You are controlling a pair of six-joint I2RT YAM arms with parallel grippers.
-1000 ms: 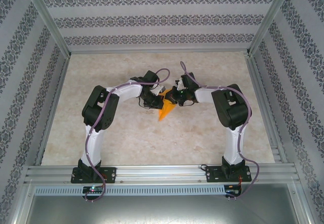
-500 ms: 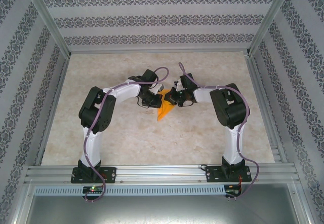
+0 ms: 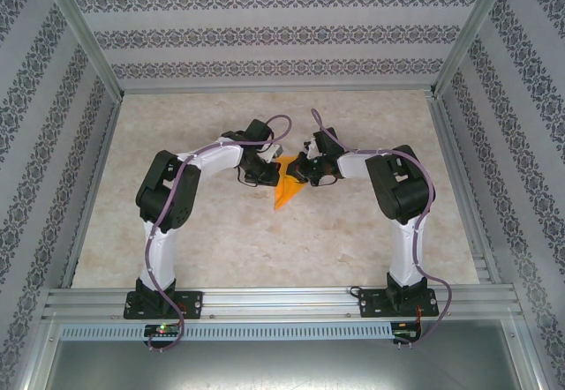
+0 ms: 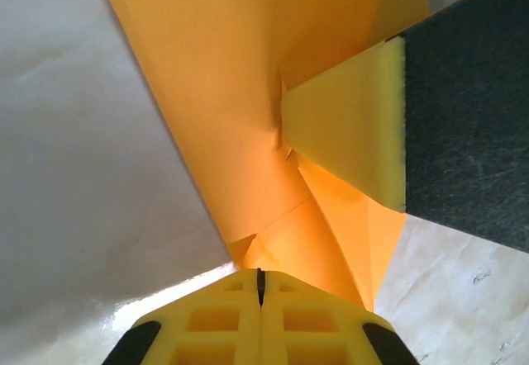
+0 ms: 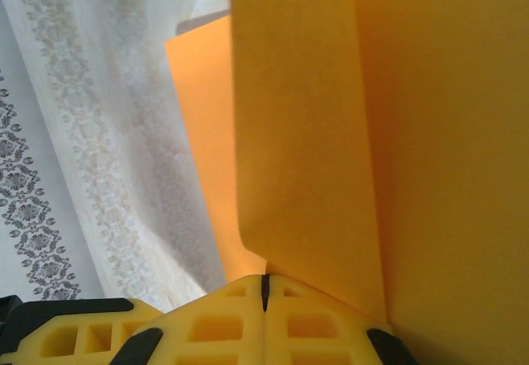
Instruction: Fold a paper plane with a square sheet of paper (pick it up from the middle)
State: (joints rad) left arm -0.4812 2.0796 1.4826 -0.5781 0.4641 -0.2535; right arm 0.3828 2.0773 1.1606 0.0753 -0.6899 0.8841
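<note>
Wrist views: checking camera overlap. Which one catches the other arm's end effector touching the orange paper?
The left wrist view: a yellow pad of the right end effector presses against the orange paper there.

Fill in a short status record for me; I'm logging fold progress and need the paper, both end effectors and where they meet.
paper: orange paper, folded into a pointed shape with layered flaps, tip toward the arm bases
left end effector: shut, pinching the orange paper
right end effector: shut, pinching the orange paper
meeting place: both arms converge over the middle of the table
fold finished: cannot tell
</note>
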